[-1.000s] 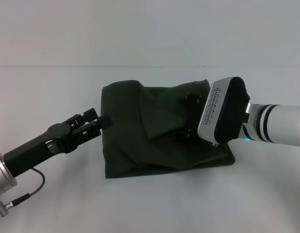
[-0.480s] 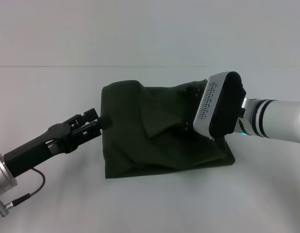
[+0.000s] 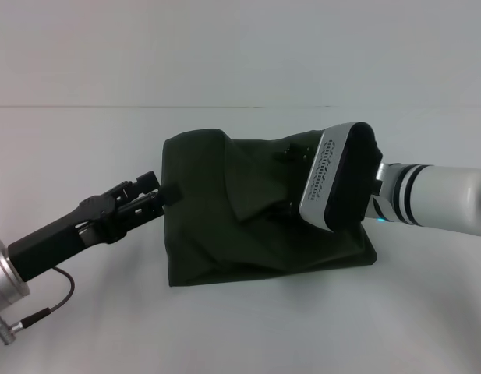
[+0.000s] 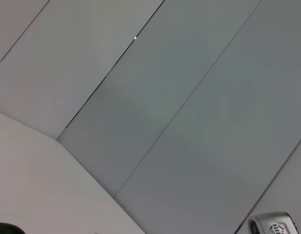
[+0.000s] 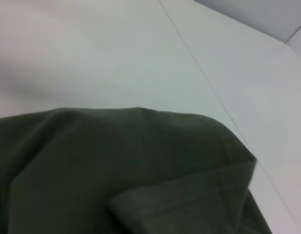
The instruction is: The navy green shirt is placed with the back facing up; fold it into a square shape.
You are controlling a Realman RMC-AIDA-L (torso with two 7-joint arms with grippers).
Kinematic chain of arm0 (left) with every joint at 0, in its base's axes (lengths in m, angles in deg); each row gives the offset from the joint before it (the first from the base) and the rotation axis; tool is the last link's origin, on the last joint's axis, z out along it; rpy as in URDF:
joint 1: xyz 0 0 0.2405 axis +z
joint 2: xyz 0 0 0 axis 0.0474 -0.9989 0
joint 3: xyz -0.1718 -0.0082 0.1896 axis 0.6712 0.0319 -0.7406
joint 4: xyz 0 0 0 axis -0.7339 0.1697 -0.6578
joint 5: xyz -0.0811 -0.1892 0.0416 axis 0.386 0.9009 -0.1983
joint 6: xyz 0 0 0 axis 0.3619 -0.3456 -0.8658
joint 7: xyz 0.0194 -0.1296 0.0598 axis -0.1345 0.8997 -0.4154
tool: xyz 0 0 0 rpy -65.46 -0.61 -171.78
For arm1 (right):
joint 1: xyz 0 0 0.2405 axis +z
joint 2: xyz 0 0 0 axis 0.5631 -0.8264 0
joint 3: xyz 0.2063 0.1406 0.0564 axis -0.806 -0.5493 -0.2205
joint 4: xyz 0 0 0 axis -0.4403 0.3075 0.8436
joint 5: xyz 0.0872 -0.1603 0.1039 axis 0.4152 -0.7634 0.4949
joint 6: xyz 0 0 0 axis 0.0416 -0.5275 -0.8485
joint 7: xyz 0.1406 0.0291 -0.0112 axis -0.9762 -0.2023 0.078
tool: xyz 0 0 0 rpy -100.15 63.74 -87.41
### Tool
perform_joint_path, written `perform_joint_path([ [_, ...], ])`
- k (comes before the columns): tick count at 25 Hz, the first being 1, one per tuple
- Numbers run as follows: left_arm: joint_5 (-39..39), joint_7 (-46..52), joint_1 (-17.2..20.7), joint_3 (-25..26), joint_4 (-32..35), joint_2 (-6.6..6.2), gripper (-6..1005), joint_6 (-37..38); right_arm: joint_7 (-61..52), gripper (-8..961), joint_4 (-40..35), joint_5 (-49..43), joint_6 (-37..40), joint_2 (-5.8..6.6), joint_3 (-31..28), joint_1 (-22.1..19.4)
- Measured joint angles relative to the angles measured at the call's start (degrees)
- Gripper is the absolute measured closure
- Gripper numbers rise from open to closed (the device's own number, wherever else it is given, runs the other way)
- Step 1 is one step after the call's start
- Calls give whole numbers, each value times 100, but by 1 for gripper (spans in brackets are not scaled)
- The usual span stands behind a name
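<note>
The left gripper (image 3: 164, 192) is at the left edge of the navy green shirt (image 3: 224, 226), with its fingers wide open there; I cannot tell if they pinch the cloth. The shirt lies folded and wrinkled on the white table (image 3: 107, 148), between both arms. The right gripper (image 3: 291, 152) is over the shirt's right part, and its fingers are hidden.

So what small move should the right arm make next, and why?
Probably carry its side toward the left claw. The right claw sits over the right part of the navy green shirt, which lies rumpled and wider than a square.
</note>
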Motion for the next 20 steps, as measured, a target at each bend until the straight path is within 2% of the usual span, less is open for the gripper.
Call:
perform_joint_path([
  [1,0,0,0,0,0,0,79,0,-5,48,-7,-7,-47,7,120,6],
  [6,0,0,-9,0,0,0,79,0,-19,218,40,-20,-133,14,208,21],
  [17,0,0,-18,0,0,0,79,0,-38,458,53,-23,-138,25,213,20],
  [20,0,0,-16,0,0,0,79,0,-38,600,55,-13,-138,25,213,19],
])
